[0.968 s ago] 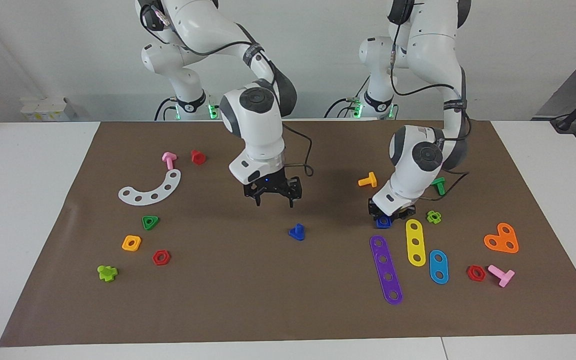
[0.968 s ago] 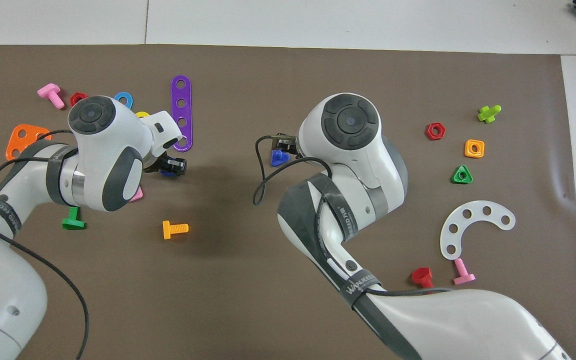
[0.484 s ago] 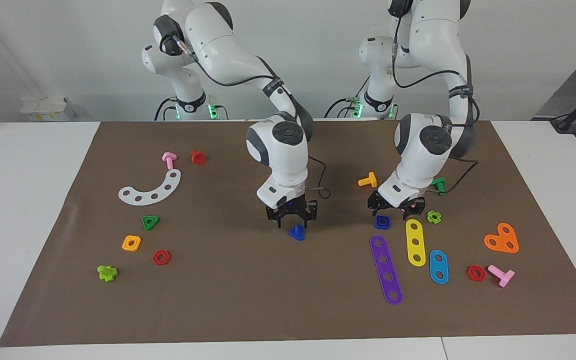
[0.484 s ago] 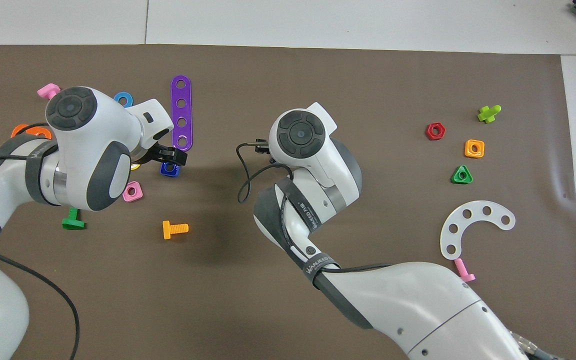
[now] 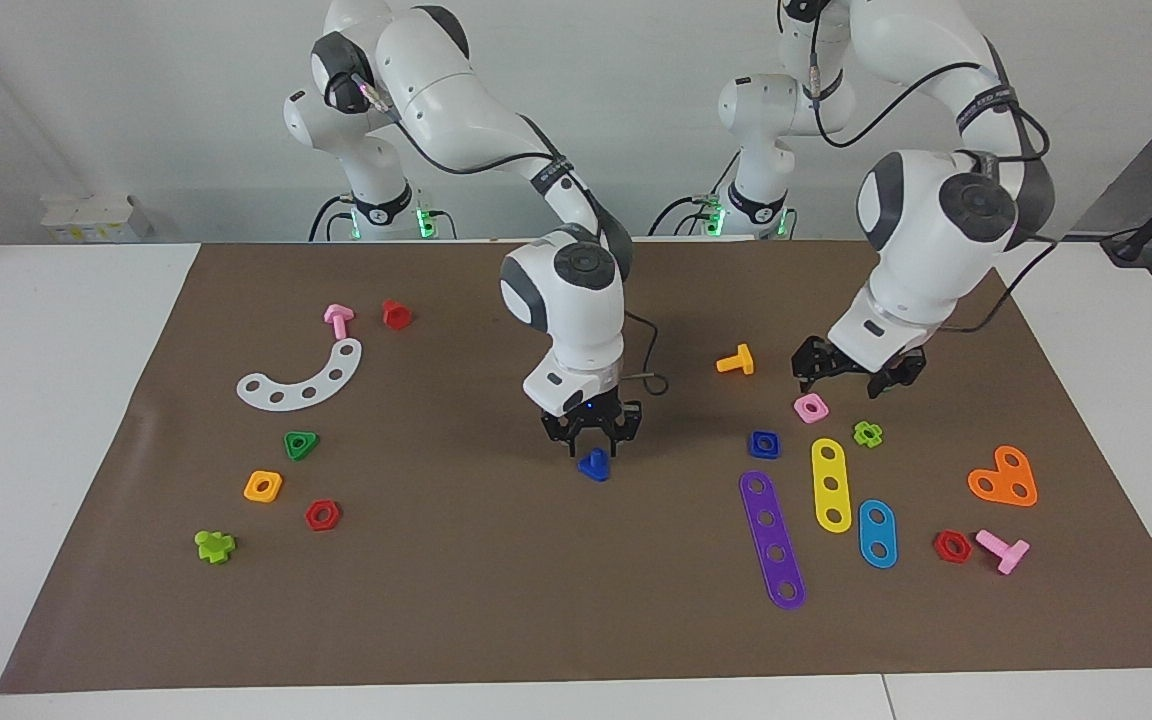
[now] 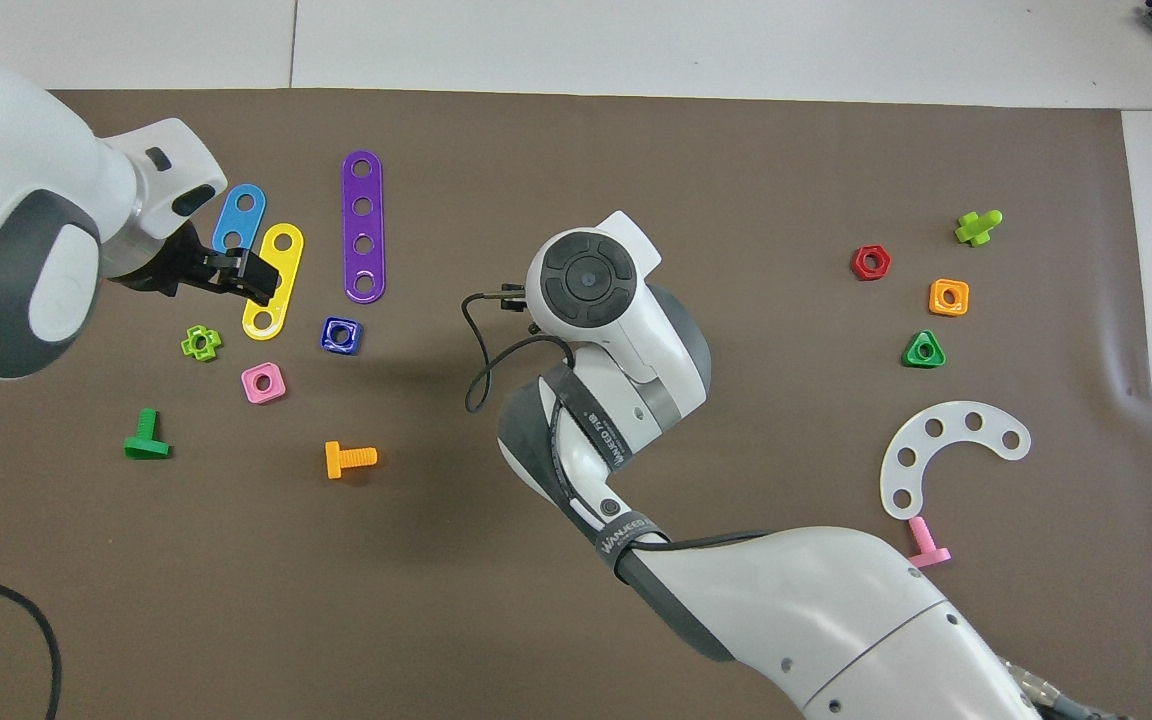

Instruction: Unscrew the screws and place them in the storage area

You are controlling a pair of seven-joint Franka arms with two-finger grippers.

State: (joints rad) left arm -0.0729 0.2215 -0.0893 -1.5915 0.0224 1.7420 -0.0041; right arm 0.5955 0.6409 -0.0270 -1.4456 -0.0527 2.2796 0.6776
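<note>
A blue screw [image 5: 594, 465] with a triangular head lies on the brown mat at the table's middle. My right gripper [image 5: 592, 447] hangs just above it, fingertips part open. In the overhead view the right wrist [image 6: 584, 277] hides the screw. The storage area [image 5: 281, 420] lies toward the right arm's end, marked by a white curved strip [image 5: 301, 378], a green triangle nut [image 5: 301, 444], an orange square nut [image 5: 263, 486] and a red hex nut [image 5: 322, 515]. My left gripper [image 5: 854, 372] hangs open and empty over a yellow strip.
A blue square nut [image 5: 764, 443] lies beside the purple [image 5: 772, 540], yellow [image 5: 829, 484] and blue [image 5: 877, 533] strips. An orange bolt [image 5: 736, 361], an orange plate [image 5: 1004, 478] and a lime piece [image 5: 214, 545] also lie about.
The left gripper opened, left the blue square nut on the mat, and rose toward its own end. The right gripper came down toward the blue screw and its fingers narrowed.
</note>
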